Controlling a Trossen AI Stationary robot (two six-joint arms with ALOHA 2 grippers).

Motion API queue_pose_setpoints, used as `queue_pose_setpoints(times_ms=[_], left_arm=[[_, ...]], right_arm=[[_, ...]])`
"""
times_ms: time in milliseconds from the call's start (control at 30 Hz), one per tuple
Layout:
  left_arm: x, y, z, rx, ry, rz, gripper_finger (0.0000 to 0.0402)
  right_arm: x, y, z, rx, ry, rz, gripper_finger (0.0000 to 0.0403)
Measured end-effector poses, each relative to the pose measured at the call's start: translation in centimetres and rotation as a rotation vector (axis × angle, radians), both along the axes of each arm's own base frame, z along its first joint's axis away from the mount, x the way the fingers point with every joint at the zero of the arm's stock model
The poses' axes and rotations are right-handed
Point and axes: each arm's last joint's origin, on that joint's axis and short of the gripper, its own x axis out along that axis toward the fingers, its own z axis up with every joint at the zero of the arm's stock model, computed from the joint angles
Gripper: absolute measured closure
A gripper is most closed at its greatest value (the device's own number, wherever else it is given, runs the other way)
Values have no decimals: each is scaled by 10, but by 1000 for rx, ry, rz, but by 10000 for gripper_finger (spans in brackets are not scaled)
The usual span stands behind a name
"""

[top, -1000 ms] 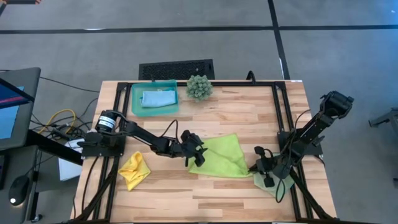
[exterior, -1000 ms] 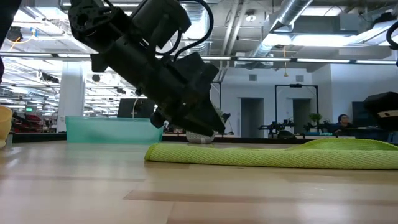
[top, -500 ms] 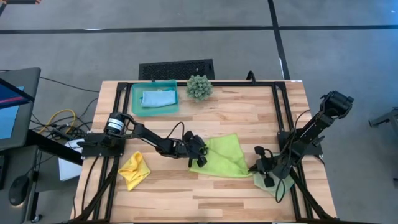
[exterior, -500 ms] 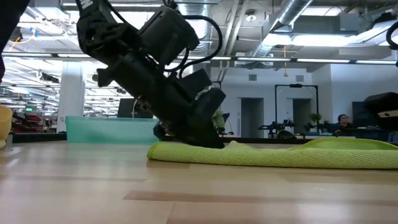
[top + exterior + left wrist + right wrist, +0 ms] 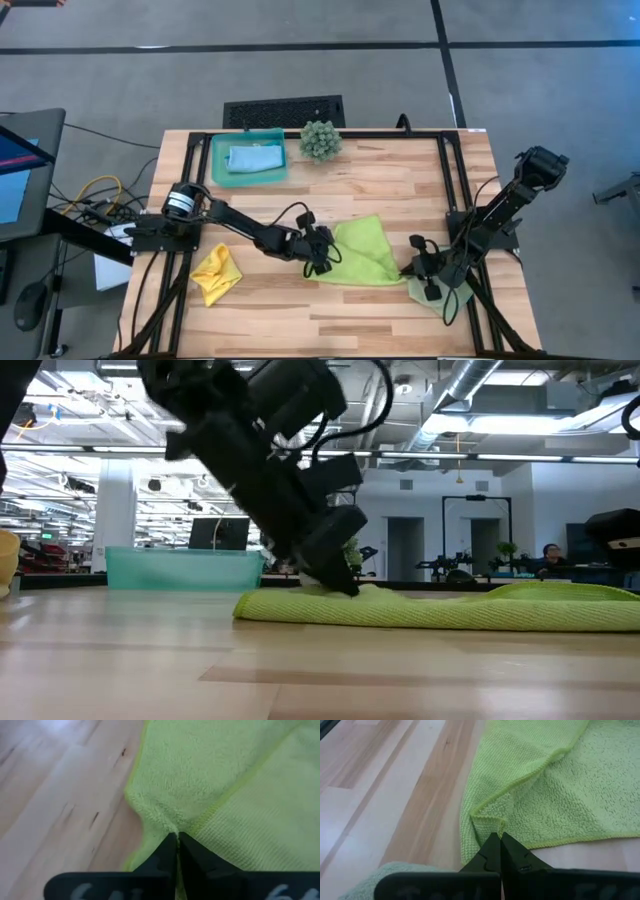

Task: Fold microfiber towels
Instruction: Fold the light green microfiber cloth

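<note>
Both tools pinch the lime green towel (image 5: 362,252) lying mid-desk (image 5: 380,180): the left tool (image 5: 322,256) clamps a bunched fold at its left edge, the right tool (image 5: 413,267) nips the right corner. The pale sage towel (image 5: 447,296) lies mostly hidden beneath the right arm. From desk height, the left tool's tips sink out of sight into the cloth.
</note>
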Motion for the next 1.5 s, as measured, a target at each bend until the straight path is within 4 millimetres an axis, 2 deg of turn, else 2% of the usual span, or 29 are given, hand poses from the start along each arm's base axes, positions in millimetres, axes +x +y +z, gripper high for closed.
queue_pose_setpoints(times_ms=[233, 567, 700, 833, 1033, 1200, 1333, 1500], left_arm=[[-2, -17, 31, 33, -11, -11, 400], [-24, -50, 71, 169, -94, -24, 401], [-26, -49, 69, 171, -82, -17, 401], [-27, -35, 52, 178, -36, 29, 390], [-25, -2, 33, 12, 20, 106, 305], [-24, 4, 32, -44, 30, 115, 256], [-24, 4, 32, -29, 39, 102, 247], [-23, 4, 32, -45, 32, 104, 256]], right_arm=[[0, -2, 0, -40, -30, -44, 392], [1, -2, 0, -39, -34, -55, 392], [1, -2, 0, -38, -34, -56, 392], [1, -2, 0, -34, -37, -56, 392], [2, -1, 2, -16, -50, -57, 392], [2, -1, 2, -16, -55, -52, 392], [2, -1, 2, -32, -57, -40, 392], [2, -1, 2, -34, -56, -39, 392]])
